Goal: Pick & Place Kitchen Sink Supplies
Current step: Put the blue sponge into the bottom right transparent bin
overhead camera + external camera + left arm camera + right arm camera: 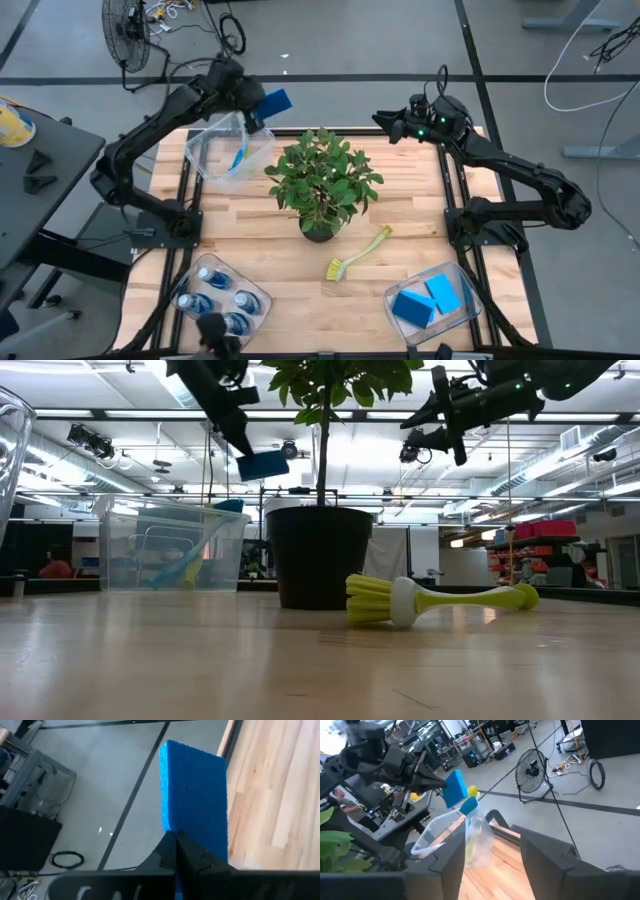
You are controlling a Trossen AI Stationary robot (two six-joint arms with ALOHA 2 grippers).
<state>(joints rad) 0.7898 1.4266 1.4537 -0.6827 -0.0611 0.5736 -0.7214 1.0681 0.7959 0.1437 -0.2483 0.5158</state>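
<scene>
My left gripper point(257, 116) is high over the table's far edge, shut on a flat blue sponge point(274, 101) beside the clear far-left bin point(213, 150). A brush point(238, 158) stands slanted in that bin. A yellow-green dish brush point(357, 254) lies on its side on the wood, near the potted plant point(320, 180). Blue bottles point(215, 295) stand in the near-left bin, and two blue sponges point(430, 298) lie in the near-right bin. My right gripper point(384, 121) hovers open over the far edge, right of the plant, touching nothing. My left gripper point(175, 851) pinches the blue sponge by one short end point(172, 827) between its two fingers, which close on the flat faces. The rest of the sponge point(263, 465) sticks out past the fingertips. It is lifted clear of the table and sits slightly tilted.
The potted plant point(320, 550) stands mid-table, and its leaves spread between the two arms. Clear bins take up the far-left, near-left point(250, 290) and near-right point(470, 305) corners. Bare wood lies right of the plant and along the near middle. A floor fan point(532, 770) stands beyond the far edge.
</scene>
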